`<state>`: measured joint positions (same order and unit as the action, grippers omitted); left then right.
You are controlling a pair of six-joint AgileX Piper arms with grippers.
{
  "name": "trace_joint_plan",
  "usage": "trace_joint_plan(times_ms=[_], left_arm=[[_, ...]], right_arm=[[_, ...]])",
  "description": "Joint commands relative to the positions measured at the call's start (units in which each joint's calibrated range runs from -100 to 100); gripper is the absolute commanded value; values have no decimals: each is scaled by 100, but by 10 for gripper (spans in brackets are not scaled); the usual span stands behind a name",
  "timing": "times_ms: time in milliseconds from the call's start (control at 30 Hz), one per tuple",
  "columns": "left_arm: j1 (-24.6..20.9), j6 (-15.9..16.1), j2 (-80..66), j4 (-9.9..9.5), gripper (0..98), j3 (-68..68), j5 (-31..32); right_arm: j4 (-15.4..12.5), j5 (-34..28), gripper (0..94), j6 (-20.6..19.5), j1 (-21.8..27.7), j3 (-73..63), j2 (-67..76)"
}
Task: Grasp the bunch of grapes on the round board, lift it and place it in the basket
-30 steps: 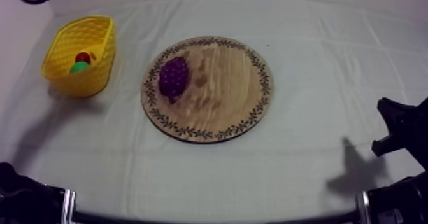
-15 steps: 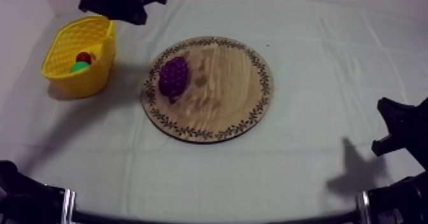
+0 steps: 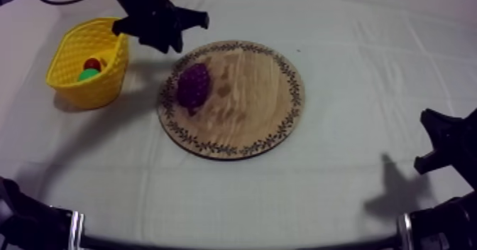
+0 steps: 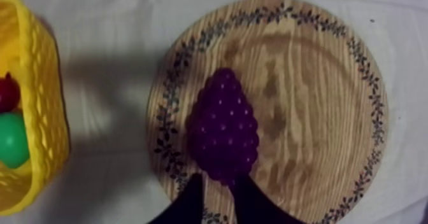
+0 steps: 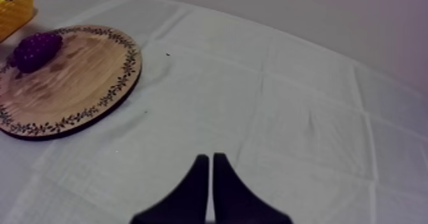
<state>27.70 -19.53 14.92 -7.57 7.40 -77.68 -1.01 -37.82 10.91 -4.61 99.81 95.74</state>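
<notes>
Bunch of grapes, dark purple, lies on its side on the left part of a round wooden board with a patterned rim, at the centre of the top view. The board rests on a counter covered by a grey-white cloth. At the upper left of the top view stands a yellow basket, near the board but apart from it. It holds a small red fruit and a round green fruit side by side. The left arm reaches in from the upper left of the top view, above the gap between the basket and the board's rim. From the left wrist camera, the left end effector hangs over the board with its two black fingers a little apart and nothing clamped between them. The broad end of the bunch lies just ahead of the fingertips. The right end effector sits at the lower right edge of the top view, well apart from the board and over bare cloth. Its fingers are pressed together in a narrow wedge, holding nothing
</notes>
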Motion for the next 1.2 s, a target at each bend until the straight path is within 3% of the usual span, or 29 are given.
trace_joint_plan(times_ms=[0, 133, 433, 1167], left_arm=[[4, -15, 37, 73, 532, 24, -69], [10, -40, 136, 217, 690, 37, -268], [3, -124, 477, 381, 854, 87, -286], [-23, -271, 1812, 458, 860, -300, 375]], right_arm=[[1, 0, 4, 0, 2, -3, 1], [1, 0, 4, 3, 2, -3, 1], [1, 0, 4, 3, 2, -3, 1], [1, 0, 4, 0, 2, -3, 1]])
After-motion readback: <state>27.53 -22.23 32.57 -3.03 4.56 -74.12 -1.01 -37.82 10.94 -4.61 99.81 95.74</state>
